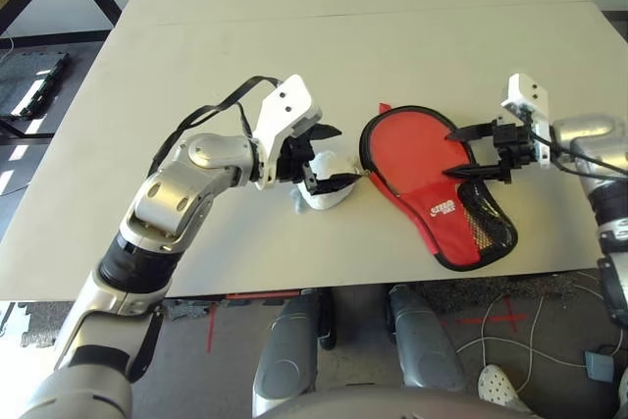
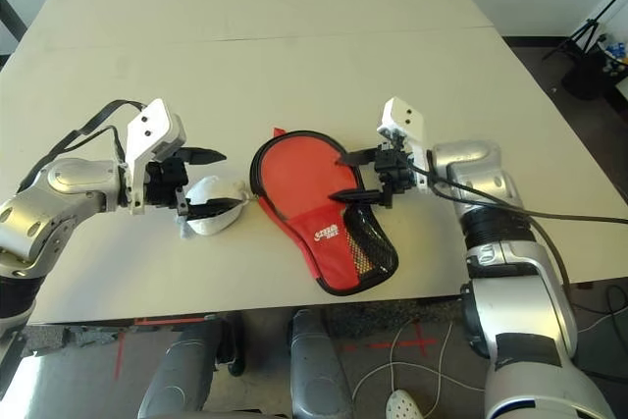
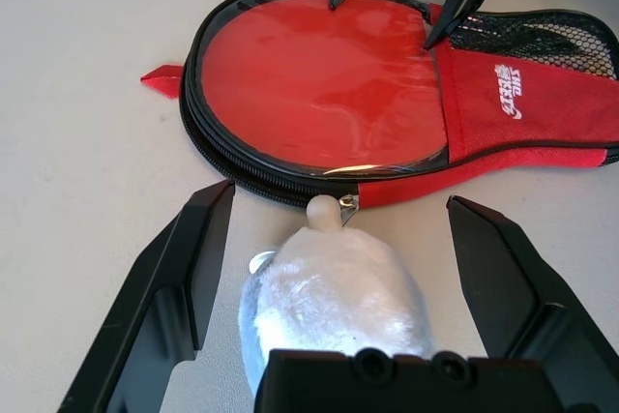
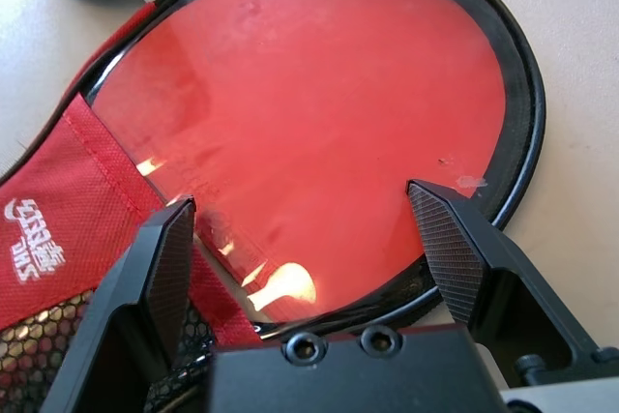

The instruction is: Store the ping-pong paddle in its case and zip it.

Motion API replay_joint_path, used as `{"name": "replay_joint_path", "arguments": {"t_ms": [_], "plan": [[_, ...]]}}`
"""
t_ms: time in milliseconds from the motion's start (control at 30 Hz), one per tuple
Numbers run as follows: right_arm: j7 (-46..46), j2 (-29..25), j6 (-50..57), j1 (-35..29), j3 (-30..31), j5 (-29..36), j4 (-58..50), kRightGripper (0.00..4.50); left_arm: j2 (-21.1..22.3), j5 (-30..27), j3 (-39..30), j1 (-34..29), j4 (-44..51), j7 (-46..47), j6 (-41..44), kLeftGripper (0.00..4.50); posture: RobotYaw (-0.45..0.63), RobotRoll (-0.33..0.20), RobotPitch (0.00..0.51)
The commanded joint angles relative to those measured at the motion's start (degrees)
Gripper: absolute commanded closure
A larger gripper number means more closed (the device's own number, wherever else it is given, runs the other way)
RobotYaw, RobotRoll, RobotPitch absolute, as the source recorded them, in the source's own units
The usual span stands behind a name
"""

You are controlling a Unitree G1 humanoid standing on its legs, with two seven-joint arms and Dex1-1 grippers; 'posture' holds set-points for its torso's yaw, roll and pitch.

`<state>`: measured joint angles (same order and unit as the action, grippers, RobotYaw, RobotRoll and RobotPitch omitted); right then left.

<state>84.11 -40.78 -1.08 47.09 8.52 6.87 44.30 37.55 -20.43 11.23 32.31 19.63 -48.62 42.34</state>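
The right gripper (image 1: 459,154) hangs with its two black fingers spread apart, tips over the round end of the red, paddle-shaped fabric case (image 1: 432,183) with black zip edging. Its silver forearm reaches in from the table's right edge. The left gripper (image 1: 334,156), also spread wide, straddles a soft whitish-grey lump (image 1: 326,188) lying just beside the case's zip end, elbow bent outward. Everything rests on a pale beige table (image 1: 343,7) above a grey floor with cables. Whether the ping-pong paddle is inside the case cannot be told.
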Motion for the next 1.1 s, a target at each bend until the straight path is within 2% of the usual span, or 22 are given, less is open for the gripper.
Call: {"name": "replay_joint_path", "arguments": {"t_ms": [33,633,767,967,1100], "plan": [[-0.50,1.09,-0.89,-1.55,1.77,-2.82,2.98,0.02,0.81,-0.11,-0.46,-0.78,1.16,0.16,1.25,0.00,-0.03,0.000,0.243],[-2.32,2.07,-2.88,-2.10,1.63,-3.57,3.13,0.02,3.76,3.92,3.92,-0.43,-1.74,2.32,9.62,0.00,-0.04,0.000,0.242],[-2.41,2.06,-3.12,-2.28,1.58,-3.66,2.68,0.00,4.07,2.34,4.37,-0.14,-0.93,1.76,14.32,0.89,-0.04,0.000,0.242],[-2.74,2.02,-3.50,-2.66,1.59,-3.80,2.17,0.00,5.84,0.68,5.64,-0.19,1.15,-0.13,18.47,2.85,-0.05,0.000,0.242],[-3.01,2.08,-3.56,-2.94,1.58,-3.89,1.77,0.00,5.92,0.84,5.50,0.90,0.38,-0.12,18.07,3.96,-0.05,0.000,0.242]]}}
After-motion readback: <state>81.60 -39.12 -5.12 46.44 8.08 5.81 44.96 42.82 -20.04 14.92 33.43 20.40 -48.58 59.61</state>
